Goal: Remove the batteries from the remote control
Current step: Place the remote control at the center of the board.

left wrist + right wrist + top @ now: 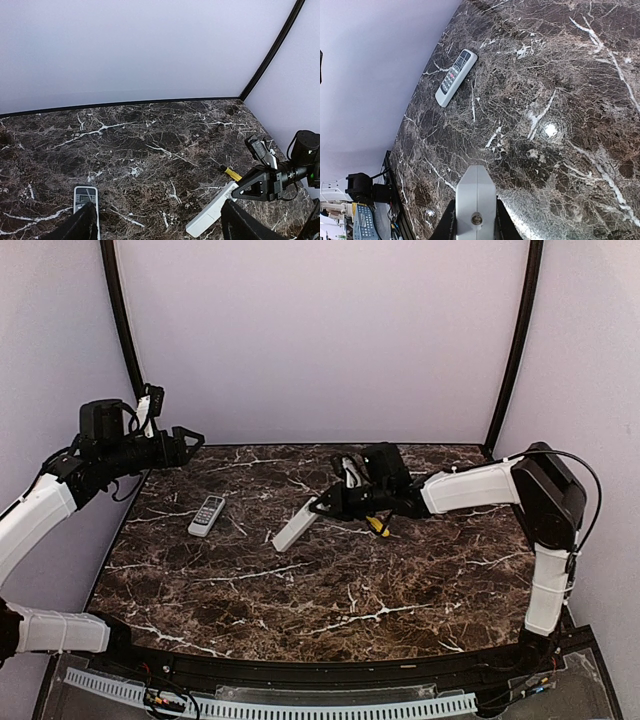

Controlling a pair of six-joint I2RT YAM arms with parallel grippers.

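**A:** What's on the left?

**B:** The left gripper (188, 447) hangs raised above the left edge of the marble table (300, 590), jaws spread wide and holding nothing. Below it and a little to the right, the small grey remote (207, 515) lies flat on the marble with its keys up.

**A:** And the middle?

**B:** The long white remote (293, 530) is slanted. Its low end seems to rest on the marble, and its high end is pinched in the right gripper (325, 504), jaws pressed together on it. Just right of that, under the arm, lies a yellow-handled tool (378, 526).

**A:** The batteries?

**B:** None are in sight. I judge they sit inside the remotes, behind covers I can't make out from here.

**A:** How will they handle?

**B:** Probably as light, stiff, smooth little cells — quick to roll and likely snug against springs. I'd tip each one up at the end away from its spring, then pinch it across the middle. The white remote looks like hard, slick plastic, so grip it by its long edges and keep the compartment unobstructed.
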